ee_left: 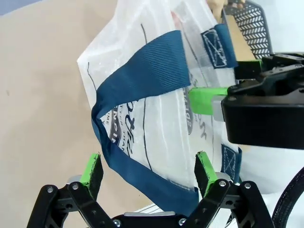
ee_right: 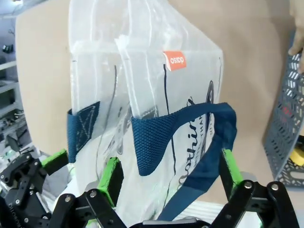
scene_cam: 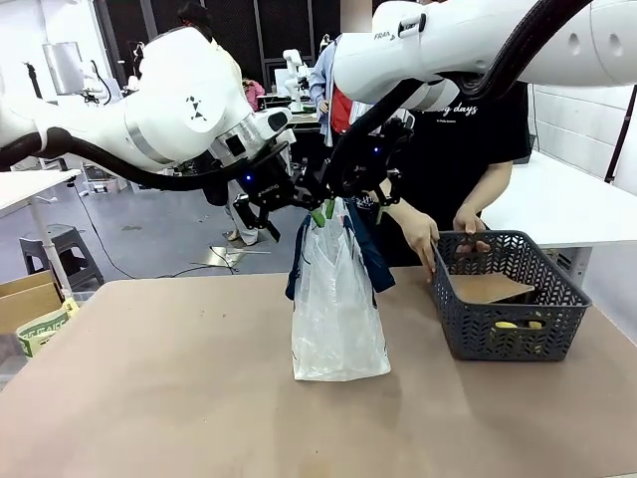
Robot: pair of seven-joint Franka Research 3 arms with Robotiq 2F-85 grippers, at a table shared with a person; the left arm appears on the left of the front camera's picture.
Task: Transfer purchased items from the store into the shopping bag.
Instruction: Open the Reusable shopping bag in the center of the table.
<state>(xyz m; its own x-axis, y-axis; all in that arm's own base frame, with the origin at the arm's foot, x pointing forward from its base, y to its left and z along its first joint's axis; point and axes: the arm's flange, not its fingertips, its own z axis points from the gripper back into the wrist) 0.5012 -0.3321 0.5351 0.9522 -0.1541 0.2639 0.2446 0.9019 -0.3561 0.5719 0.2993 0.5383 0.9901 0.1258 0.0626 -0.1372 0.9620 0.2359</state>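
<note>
1. The shopping bag [scene_cam: 336,319] stands upright near the middle of the table [scene_cam: 149,388]. It is translucent and whitish, and its navy strap handles [scene_cam: 375,261] hang down on both sides of its top.
2. The left arm [scene_cam: 179,110] comes in from the left and bends down to the mouth of the bag. The right arm [scene_cam: 448,45] reaches across from the right to the same place, so both wrists meet just above the bag.
3. In the left wrist view, the left gripper [ee_left: 148,173] has its green pads [ee_left: 92,170] spread wide. A navy strap passes between them, and the pads do not clamp it.
4. The right gripper [ee_right: 171,176] also has its fingers far apart. A strap loop [ee_right: 156,137] hangs between them without being pinched.
5. Navy script on the side of the bag shows the letters "othin". A small orange label [ee_right: 174,60] carries white letters that seem to stand upside down.
6. The dark grey basket [scene_cam: 508,337] stands to the right of the bag, a little apart from it. A yellow thing [scene_cam: 518,325] and a brown cardboard piece [scene_cam: 488,287] lie inside.
7. A person stands behind the basket with one hand [scene_cam: 423,237] at its left rim. The person's black shirt [scene_cam: 478,129] shows the word "days".
</note>
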